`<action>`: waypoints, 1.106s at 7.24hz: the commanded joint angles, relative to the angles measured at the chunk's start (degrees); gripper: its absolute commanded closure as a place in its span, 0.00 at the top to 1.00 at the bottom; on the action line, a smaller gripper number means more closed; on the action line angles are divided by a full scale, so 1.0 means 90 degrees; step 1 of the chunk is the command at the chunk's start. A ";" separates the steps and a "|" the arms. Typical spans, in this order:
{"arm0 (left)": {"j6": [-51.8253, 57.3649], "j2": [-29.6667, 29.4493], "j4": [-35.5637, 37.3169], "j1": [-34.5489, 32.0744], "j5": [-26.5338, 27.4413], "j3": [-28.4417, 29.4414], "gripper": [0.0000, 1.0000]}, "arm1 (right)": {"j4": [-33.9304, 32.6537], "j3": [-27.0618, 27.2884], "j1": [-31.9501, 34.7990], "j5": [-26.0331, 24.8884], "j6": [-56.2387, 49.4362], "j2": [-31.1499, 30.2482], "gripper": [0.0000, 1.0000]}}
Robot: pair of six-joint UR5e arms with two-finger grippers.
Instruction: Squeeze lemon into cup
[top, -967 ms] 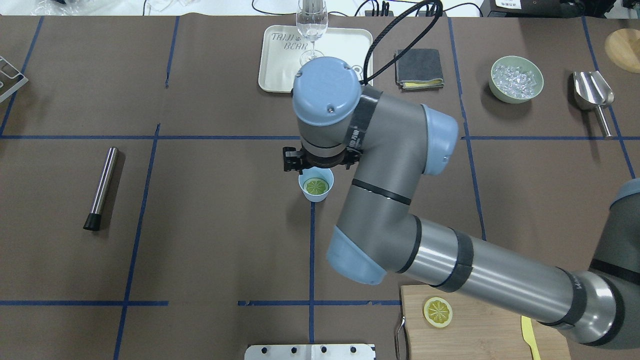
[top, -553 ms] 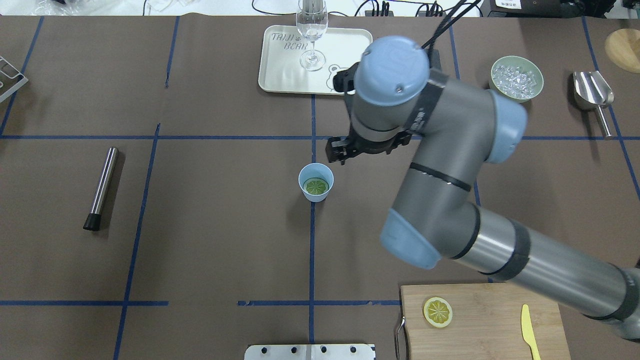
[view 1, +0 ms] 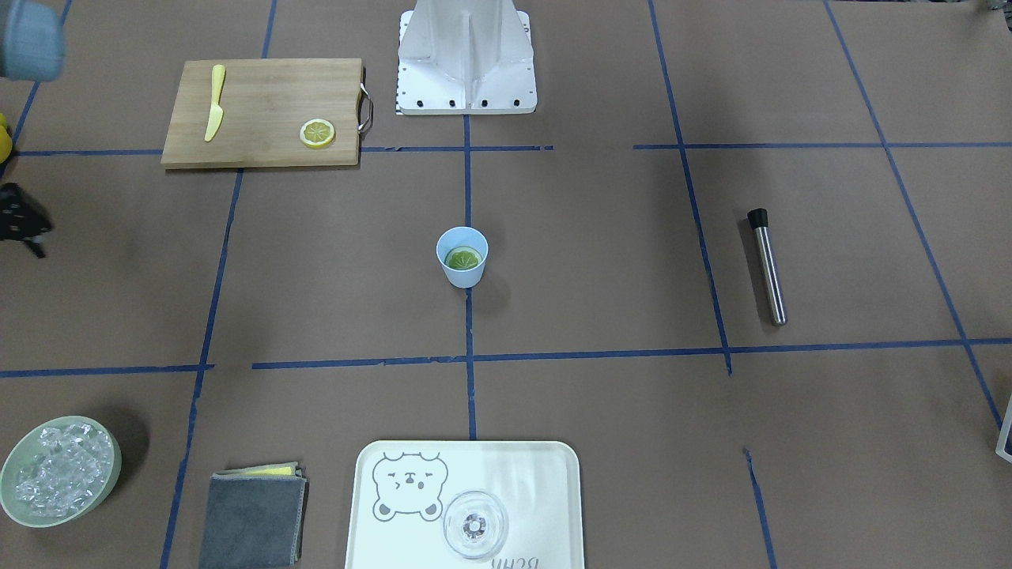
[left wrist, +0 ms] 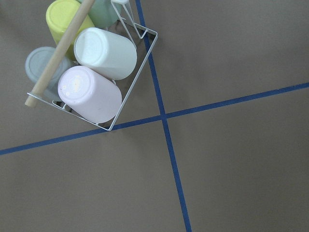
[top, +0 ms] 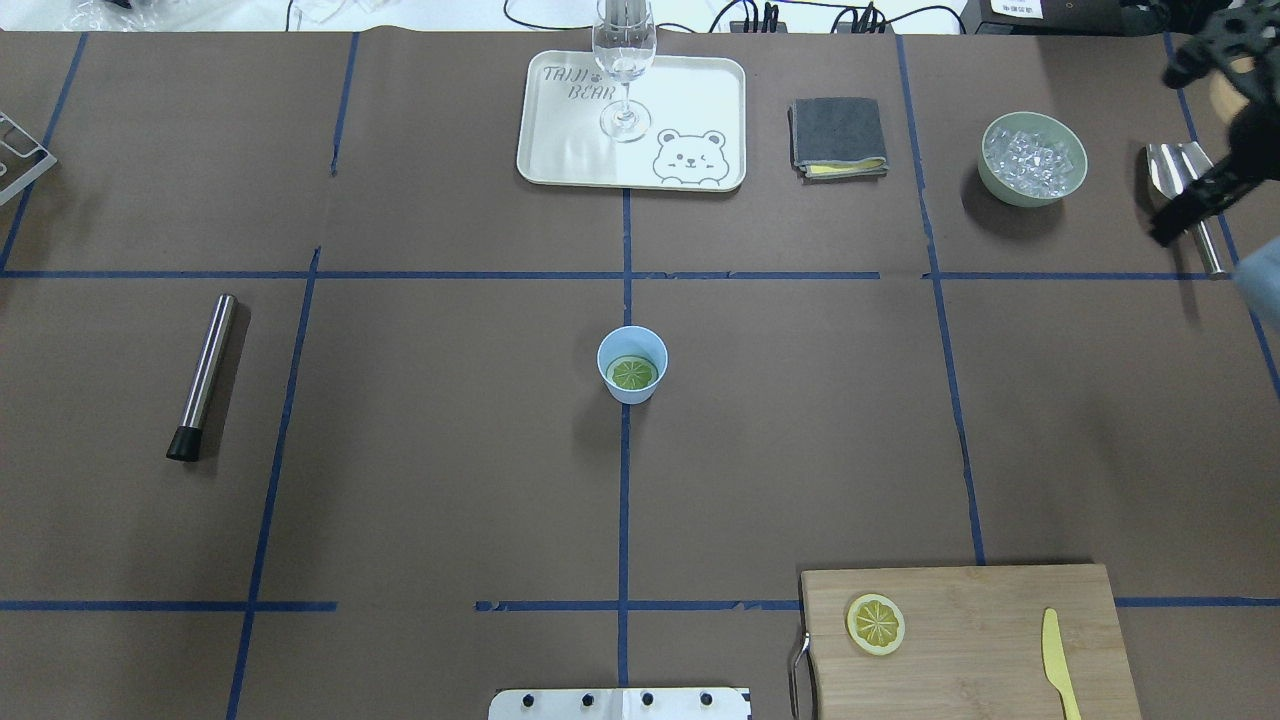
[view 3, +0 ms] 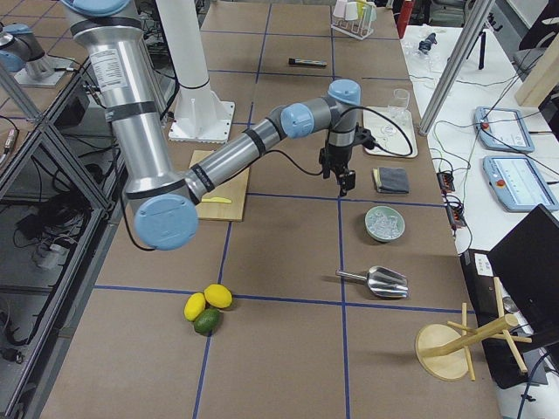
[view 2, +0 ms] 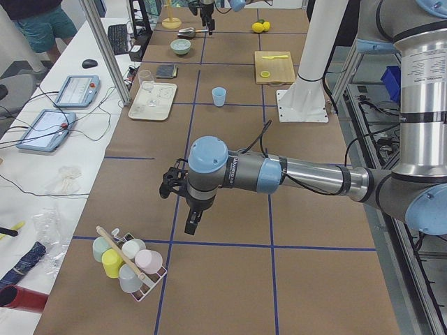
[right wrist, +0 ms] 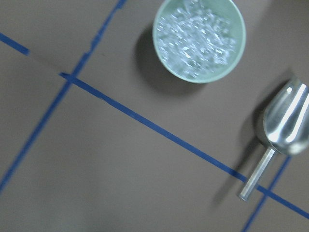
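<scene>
The right pincer [view 3: 341,177] hangs well above the surface [top: 420,480], pointing down from a wrist at the end of a bent, outstretched arm. It is blurred in the overhead view, so I cannot tell how its jaws stand. Under it, as its wrist camera sees, sit a pale green bowl [right wrist: 199,38] heaped with ice and, just beside that, a steel scoop [right wrist: 285,125] lying empty. A little further along from the pincer lies a folded grey cloth [top: 838,135], then a pale tray [top: 560,150] with a clear glass [top: 623,60] standing on it.

Well away from this pincer, out in the middle of the surface, the light-blue cup [top: 632,365] stands upright and alone, and the lemon slice [top: 633,374] lies flat inside it, looking greenish. A second slice [top: 875,624] rests on a wooden board [top: 980,640] with a yellow knife [top: 1057,660].

The left pincer [view 2: 191,222] hangs at the far end, on a low, level arm with its wrist turned down. Its jaws are wide open. Near it sits a wire rack [left wrist: 130,94] with pastel cups [left wrist: 89,94] lying in it.
</scene>
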 commanded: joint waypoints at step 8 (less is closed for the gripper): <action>-0.1654 -0.2142 -0.0484 0.2175 -0.0039 0.0275 1.00 | 0.0143 -0.0597 0.1970 0.0770 -0.1051 -0.1844 1.00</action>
